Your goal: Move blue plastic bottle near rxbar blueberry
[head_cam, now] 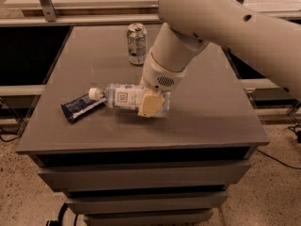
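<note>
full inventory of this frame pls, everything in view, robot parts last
bottle: 1, clear bluish with a white cap, on its side centre-left over the table, cap pointing at the rxbar
rxbar: 1, dark blue, flat on the table's left side, right by the bottle's cap
can: 1, silver-green, upright at the back of the table
table: 1, grey top, drawer fronts below
floor: speckled beige, around the table
arm: 1, off-white, reaching in from the upper right
gripper: 1, tan pads, opening at the bottle's base end, near table centre
</note>
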Robot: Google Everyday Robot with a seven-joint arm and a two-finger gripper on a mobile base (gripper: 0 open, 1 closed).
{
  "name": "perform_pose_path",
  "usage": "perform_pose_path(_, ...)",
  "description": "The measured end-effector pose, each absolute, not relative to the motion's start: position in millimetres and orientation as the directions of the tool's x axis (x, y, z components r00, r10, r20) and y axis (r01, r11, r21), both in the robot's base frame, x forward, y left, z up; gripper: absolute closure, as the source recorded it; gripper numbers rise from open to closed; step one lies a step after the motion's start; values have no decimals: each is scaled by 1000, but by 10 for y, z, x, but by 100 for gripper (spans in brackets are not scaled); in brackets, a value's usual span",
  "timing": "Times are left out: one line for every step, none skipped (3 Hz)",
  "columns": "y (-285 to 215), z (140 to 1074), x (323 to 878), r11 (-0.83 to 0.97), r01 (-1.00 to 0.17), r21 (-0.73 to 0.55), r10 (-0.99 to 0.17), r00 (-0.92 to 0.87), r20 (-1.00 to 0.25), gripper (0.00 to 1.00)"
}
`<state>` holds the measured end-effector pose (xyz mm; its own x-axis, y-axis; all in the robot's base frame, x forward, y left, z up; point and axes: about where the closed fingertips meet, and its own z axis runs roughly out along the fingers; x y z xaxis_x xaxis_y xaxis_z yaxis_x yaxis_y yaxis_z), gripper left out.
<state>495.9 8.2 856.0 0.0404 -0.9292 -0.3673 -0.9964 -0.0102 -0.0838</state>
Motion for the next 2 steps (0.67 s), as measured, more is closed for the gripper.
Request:
perform_pose_path(184, 8497, 4969, -19, -997, -72, -932, 44, -361, 36)
perform_pose_path(240, 8442, 4964, -23, -998, -60, -932, 43, -359, 12)
